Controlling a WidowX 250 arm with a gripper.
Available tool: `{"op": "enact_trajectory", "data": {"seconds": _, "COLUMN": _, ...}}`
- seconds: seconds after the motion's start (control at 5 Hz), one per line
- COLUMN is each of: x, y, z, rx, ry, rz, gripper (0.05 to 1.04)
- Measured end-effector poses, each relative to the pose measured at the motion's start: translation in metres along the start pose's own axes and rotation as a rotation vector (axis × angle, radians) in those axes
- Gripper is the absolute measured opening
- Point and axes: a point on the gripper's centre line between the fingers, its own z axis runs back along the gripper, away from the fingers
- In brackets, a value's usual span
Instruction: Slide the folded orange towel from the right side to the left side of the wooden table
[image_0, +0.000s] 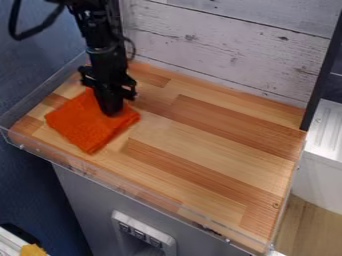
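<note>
The black gripper (111, 111) points down at the left part of the wooden work surface, its tip at the upper right part of an orange cloth (87, 126). The cloth lies flat and folded into a rough square, with one corner toward the front edge. The tip overlaps the cloth in view; whether any fabric is pinched cannot be made out.
The wooden surface (207, 145) has a low clear rim (120, 187) along its front and left. A whitewashed plank wall (220, 45) stands behind it, with a dark upright post (322, 80) at the right. Below the front is a grey panel with a power strip (141, 235).
</note>
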Motion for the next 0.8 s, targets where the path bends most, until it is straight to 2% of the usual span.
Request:
{"op": "enact_trajectory", "data": {"seconds": 0.2, "x": -0.007, "y": -0.003, "z": 0.016, "rx": -0.009, "ry": 0.026, "rz": 0.026, "gripper": 0.461}}
{"op": "enact_trajectory", "data": {"seconds": 0.4, "x": -0.011, "y": -0.015, "z": 0.047, "rx": 0.007, "ry": -0.005, "rz": 0.031, "gripper": 0.784}}
{"op": "enact_trajectory", "data": {"seconds": 0.6, "x": -0.022, "y": -0.033, "z": 0.068, "rx": 0.021, "ry": -0.017, "rz": 0.024, "gripper": 0.995}}
{"op": "enact_trajectory", "data": {"seconds": 0.8, "x": -0.031, "y": -0.051, "z": 0.087, "rx": 0.036, "ry": -0.041, "rz": 0.015, "gripper": 1.0}}
